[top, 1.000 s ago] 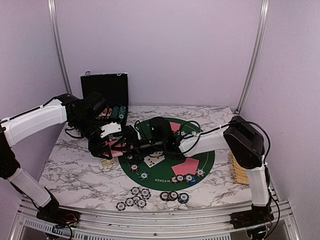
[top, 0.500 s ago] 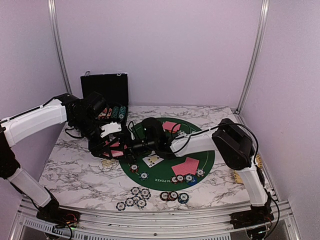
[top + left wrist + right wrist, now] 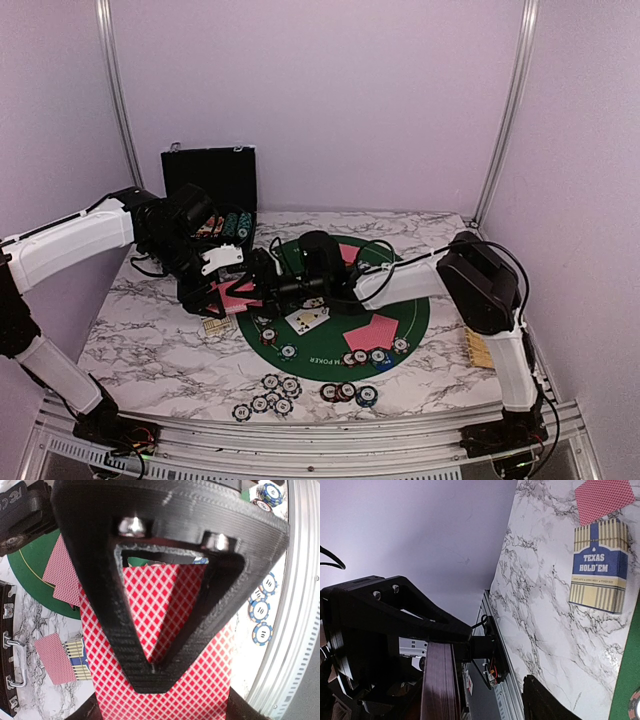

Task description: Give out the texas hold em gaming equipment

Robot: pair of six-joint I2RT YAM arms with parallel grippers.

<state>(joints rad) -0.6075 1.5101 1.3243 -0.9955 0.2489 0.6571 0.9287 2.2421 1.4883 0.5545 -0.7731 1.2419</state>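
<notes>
My left gripper (image 3: 232, 292) is shut on a deck of red-backed cards (image 3: 240, 293), held above the table left of the green mat (image 3: 405, 300). In the left wrist view the deck (image 3: 210, 680) lies flat under the black V-shaped finger (image 3: 150, 680). My right gripper (image 3: 262, 285) reaches in from the right. Its wrist view shows the deck's dark edge (image 3: 440, 680) standing between its jaws, with a gap to the right finger (image 3: 545, 700), so it is open. Red cards (image 3: 372, 331) and face-up cards (image 3: 310, 318) lie on the mat. Chips (image 3: 272, 393) sit near the front edge.
A Texas Hold'em card box (image 3: 598, 567) lies on the marble beside a single red card (image 3: 602, 497). The black case (image 3: 210, 180) stands open at the back left. A woven yellow tray (image 3: 480, 347) sits at the right edge. More chips (image 3: 375, 355) rest on the mat.
The right arm has shifted in toward the held deck and its jaws have narrowed around the deck's edge. The left arm has kept still with the deck.
</notes>
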